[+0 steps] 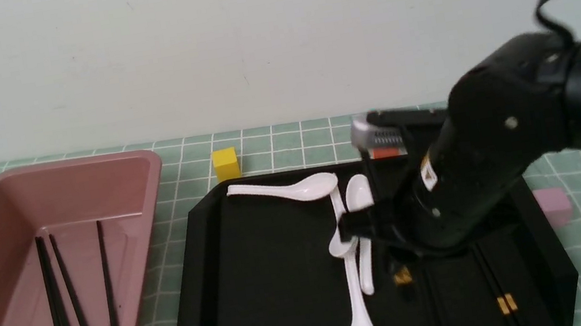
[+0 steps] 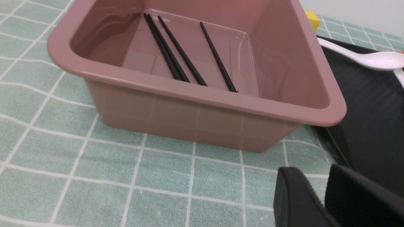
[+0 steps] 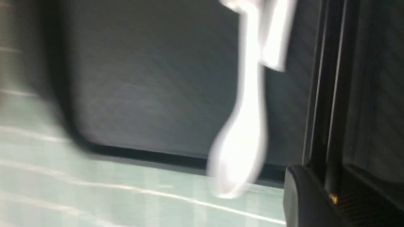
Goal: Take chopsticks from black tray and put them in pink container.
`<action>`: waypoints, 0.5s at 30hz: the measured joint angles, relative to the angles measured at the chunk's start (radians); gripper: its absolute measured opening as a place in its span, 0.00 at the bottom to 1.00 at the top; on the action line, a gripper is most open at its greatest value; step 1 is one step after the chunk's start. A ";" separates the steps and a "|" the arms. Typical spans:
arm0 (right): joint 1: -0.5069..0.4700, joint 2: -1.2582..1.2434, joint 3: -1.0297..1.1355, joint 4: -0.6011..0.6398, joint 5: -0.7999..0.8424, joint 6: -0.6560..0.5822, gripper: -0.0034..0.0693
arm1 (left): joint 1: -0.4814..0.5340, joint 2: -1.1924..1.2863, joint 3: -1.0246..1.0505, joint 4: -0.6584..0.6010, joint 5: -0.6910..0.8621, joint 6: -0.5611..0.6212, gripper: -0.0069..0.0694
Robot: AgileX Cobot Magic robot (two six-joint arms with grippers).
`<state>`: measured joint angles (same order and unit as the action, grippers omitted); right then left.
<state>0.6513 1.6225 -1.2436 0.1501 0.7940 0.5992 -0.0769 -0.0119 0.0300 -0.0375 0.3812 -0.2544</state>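
The pink container (image 1: 6, 174) stands at the left with four chopsticks (image 1: 72, 291) lying in it, gold bands toward me; the left wrist view shows those chopsticks (image 2: 183, 53) behind the container's rim (image 2: 202, 94). My right arm hangs over the right half of the black tray (image 1: 263, 284). My right gripper (image 3: 328, 179) is shut on a chopstick (image 3: 331, 94) near its gold band, and that gold band (image 1: 402, 276) peeks out under the arm. Three more chopsticks (image 1: 500, 293) lie at the tray's right. My left gripper (image 2: 318, 189) is partly open and empty, low over the cloth beside the container.
Several white soup spoons (image 1: 294, 188) lie across the tray's middle, one blurred spoon (image 3: 249, 126) close to the held stick. A yellow cube (image 1: 226, 164) sits behind the tray, a pale pink cube (image 1: 554, 206) to its right. An orange block (image 1: 377, 140) is partly hidden behind the arm.
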 joint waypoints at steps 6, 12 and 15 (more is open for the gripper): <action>0.060 0.058 -0.132 0.332 -0.146 -0.330 0.25 | 0.000 0.000 0.000 0.000 0.000 0.000 0.32; 0.187 0.268 -0.317 0.717 -0.317 -0.732 0.25 | 0.000 0.000 0.000 0.000 0.000 0.000 0.32; 0.229 0.346 -0.383 0.850 -0.383 -0.835 0.25 | 0.000 0.000 0.000 0.000 0.000 0.000 0.32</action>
<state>0.8798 1.9685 -1.6270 0.9999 0.4111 -0.2354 -0.0769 -0.0119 0.0300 -0.0375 0.3812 -0.2544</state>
